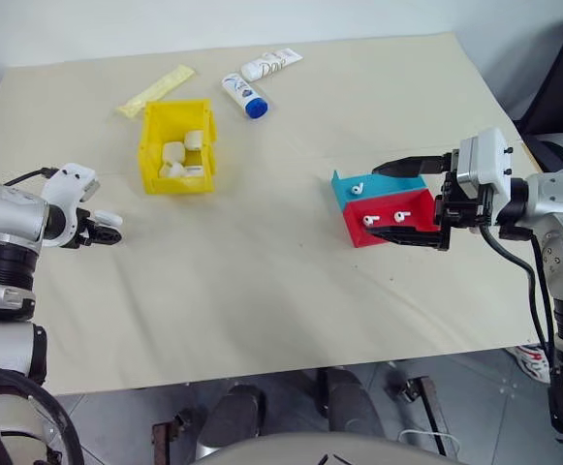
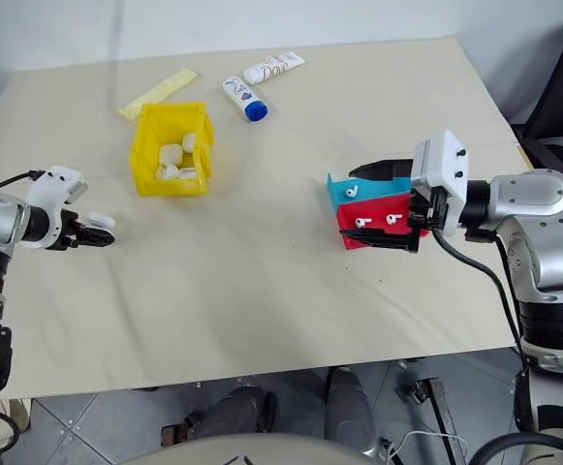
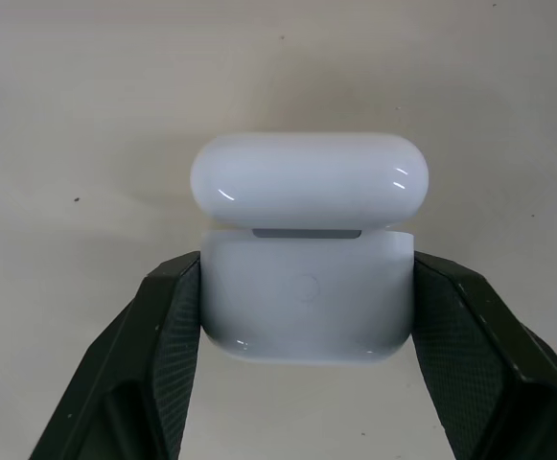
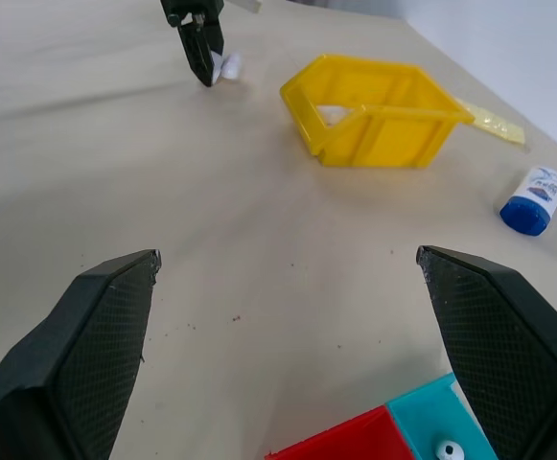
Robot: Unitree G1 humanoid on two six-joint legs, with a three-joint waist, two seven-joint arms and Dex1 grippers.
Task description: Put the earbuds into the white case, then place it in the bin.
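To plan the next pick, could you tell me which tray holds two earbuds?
The red tray; the teal tray behind it holds only one.

A shallow red plastic tray [image 1: 383,225] and a teal plastic tray [image 1: 376,188] sat touching on the cream tabletop [image 1: 262,281]. Far back lay two white tubes, one with a blue cap [image 1: 245,96], one plain [image 1: 271,65], close together, near a flat yellow sachet [image 1: 155,90].

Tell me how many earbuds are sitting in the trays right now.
3: one on the teal tray, at earbud, and two on the red tray, at and. The right gripper may hide others.
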